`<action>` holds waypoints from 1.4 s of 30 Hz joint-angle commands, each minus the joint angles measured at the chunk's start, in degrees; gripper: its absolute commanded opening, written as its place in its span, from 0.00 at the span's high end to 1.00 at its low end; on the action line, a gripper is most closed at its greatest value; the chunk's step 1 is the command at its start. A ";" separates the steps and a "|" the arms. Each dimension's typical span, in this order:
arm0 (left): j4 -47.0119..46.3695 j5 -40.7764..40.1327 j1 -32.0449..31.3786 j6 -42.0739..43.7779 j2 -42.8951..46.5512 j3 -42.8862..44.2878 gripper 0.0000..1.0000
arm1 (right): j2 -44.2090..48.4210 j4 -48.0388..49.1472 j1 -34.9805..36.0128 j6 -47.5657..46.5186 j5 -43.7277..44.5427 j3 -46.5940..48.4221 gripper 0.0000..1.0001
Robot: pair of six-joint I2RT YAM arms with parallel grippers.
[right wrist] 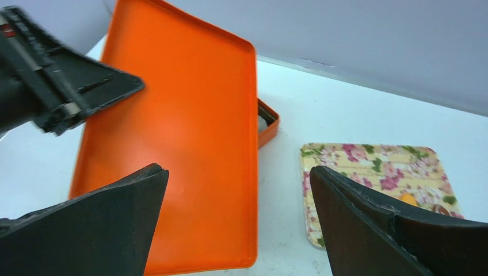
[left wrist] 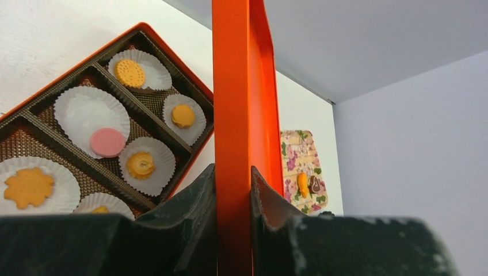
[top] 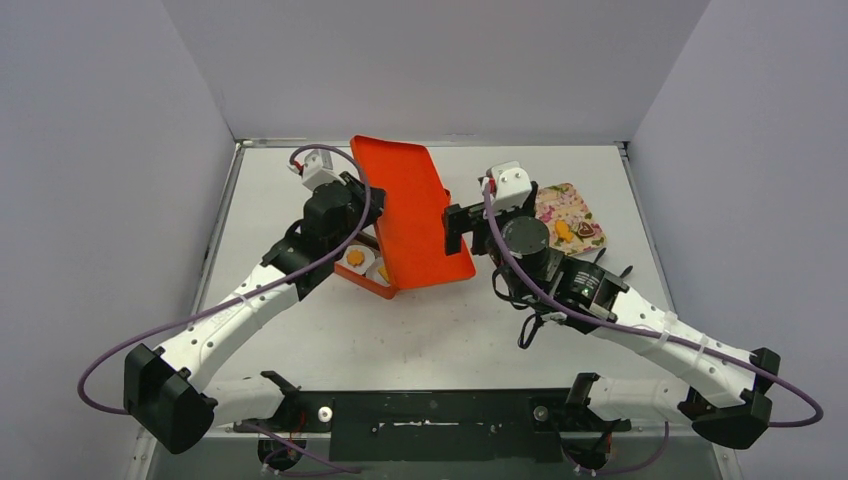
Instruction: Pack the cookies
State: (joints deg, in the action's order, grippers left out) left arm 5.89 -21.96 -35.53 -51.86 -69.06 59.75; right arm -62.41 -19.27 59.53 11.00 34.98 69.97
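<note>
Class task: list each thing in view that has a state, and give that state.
lid: off the box, lifted and tilted.
box: open, cookies inside.
tray: holds two more cookies.
left gripper: shut on lid.
right gripper: open, holding nothing.

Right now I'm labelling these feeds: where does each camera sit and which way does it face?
Top external: above, behind the robot, facing down at the white table; both arms show.
Left wrist: looks along the left gripper, shut on the flat orange lid's edge; cookies in the orange box beyond.
Right wrist: looks past the open right gripper at the lid's face.
Shared: lid and flowered tray, all three.
</note>
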 commanded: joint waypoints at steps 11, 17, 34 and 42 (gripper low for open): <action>1.71 -13.01 -0.59 -3.23 -1.58 8.94 1.00 | -14.57 2.08 4.56 0.23 -20.89 10.12 0.00; 4.35 -17.17 -0.86 -5.12 -1.55 10.07 1.00 | -19.06 1.26 6.97 -0.36 -14.69 10.93 0.01; 7.17 -18.74 -1.23 -12.75 -1.16 9.14 1.00 | -27.66 1.60 15.04 -14.24 13.42 11.50 0.44; -0.85 -17.34 -1.21 -9.48 1.72 6.21 0.86 | -26.01 1.97 15.10 -13.38 15.56 11.75 1.00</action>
State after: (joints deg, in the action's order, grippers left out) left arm 13.26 -37.95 -36.45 -62.04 -70.87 66.30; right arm -89.71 -18.87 74.76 -1.06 45.67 81.17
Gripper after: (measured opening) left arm 0.176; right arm 0.135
